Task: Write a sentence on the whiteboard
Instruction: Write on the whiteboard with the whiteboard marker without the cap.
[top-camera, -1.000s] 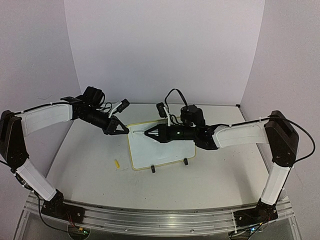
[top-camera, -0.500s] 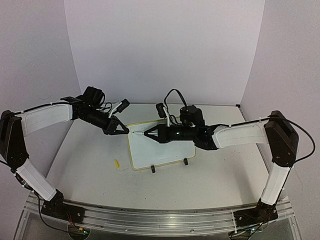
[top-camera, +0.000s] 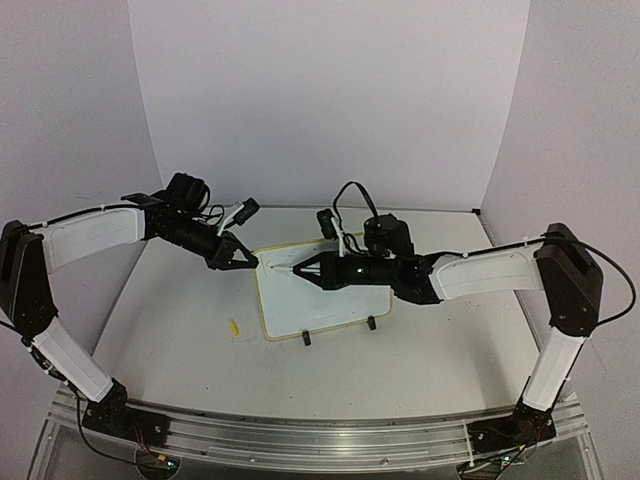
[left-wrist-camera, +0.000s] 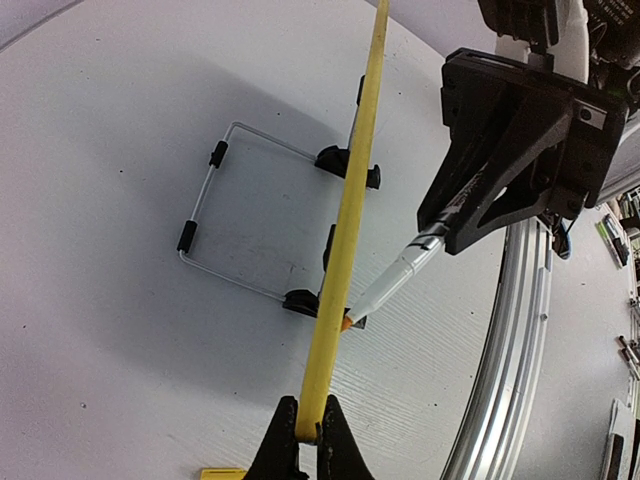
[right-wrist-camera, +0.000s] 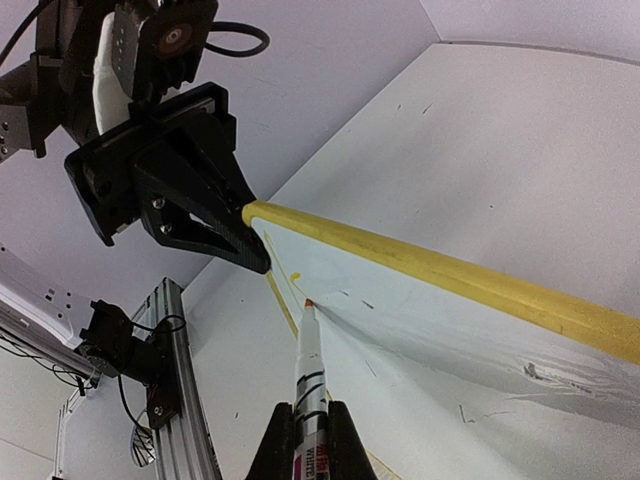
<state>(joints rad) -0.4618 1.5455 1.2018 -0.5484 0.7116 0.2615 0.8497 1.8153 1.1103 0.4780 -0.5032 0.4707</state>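
Observation:
The whiteboard (top-camera: 320, 300) stands tilted on its black clip feet at the table's middle. My left gripper (top-camera: 250, 262) is shut on its top left corner, pinching the yellow rim (left-wrist-camera: 345, 260) between its fingertips (left-wrist-camera: 308, 432). My right gripper (top-camera: 305, 268) is shut on a white marker (right-wrist-camera: 308, 365). The marker's orange tip touches the board face (right-wrist-camera: 450, 330) near that corner. A short yellow stroke of the sentence (right-wrist-camera: 296, 277) lies just beside the tip; no letters can be read. The left wrist view shows the marker (left-wrist-camera: 405, 272) meeting the board edge-on.
A small yellow marker cap (top-camera: 233, 327) lies on the table left of the board. A wire stand (left-wrist-camera: 215, 215) props the board from behind. An aluminium rail (top-camera: 300, 440) runs along the near edge, and pale walls close in the back and sides.
The right arm has shifted a little to the right and the marker tip has slid slightly along the board. The left arm holds still.

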